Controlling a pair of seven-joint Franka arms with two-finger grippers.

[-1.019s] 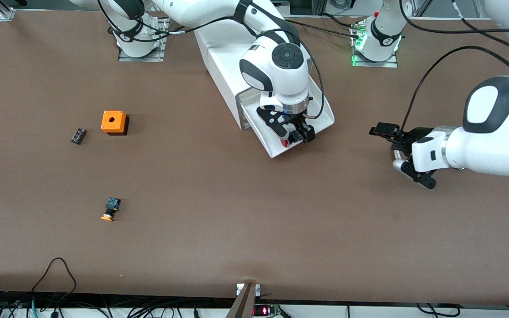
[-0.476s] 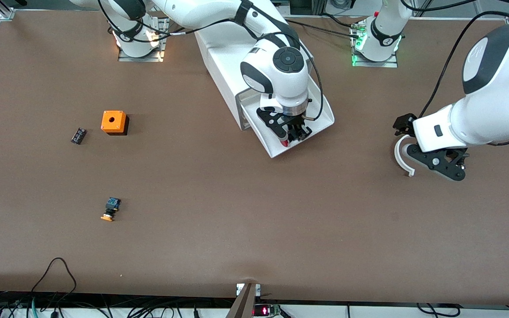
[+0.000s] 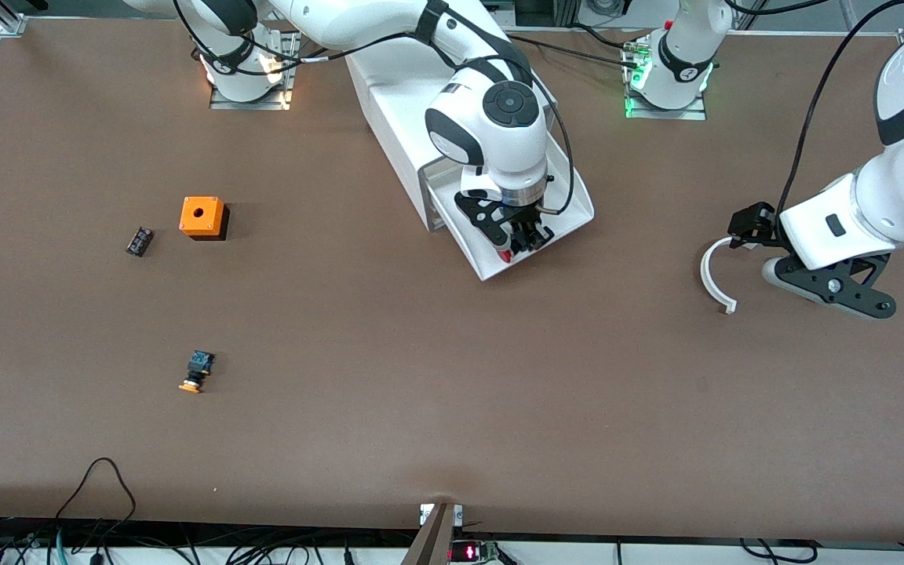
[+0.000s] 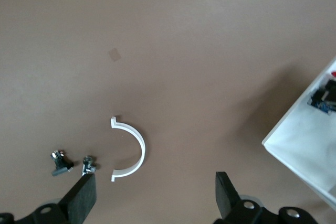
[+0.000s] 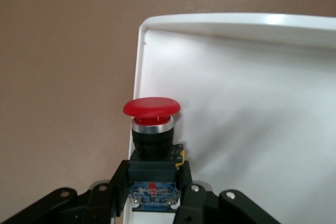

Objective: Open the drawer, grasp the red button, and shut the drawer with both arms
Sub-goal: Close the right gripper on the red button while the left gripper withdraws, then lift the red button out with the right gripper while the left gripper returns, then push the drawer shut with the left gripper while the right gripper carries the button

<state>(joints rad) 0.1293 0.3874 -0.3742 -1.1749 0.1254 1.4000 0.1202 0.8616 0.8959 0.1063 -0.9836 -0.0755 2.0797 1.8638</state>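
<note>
Right claw (image 3: 521, 239) clamps button (image 5: 151, 124) by drawer (image 3: 570, 220) rim; left claw (image 4: 152, 198) released.

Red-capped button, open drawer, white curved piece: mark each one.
red-capped button (image 5: 151, 107): right wrist view, on its cap.
open drawer (image 3: 570, 205): front view, on its rim.
white curved piece (image 4: 137, 136): left wrist view, mid-arc.

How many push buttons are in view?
2: the red button in the open drawer, held by the right gripper; the orange button on the table, nearest the front camera.

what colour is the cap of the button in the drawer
Red; the button cap shows best in the right wrist view.
</note>
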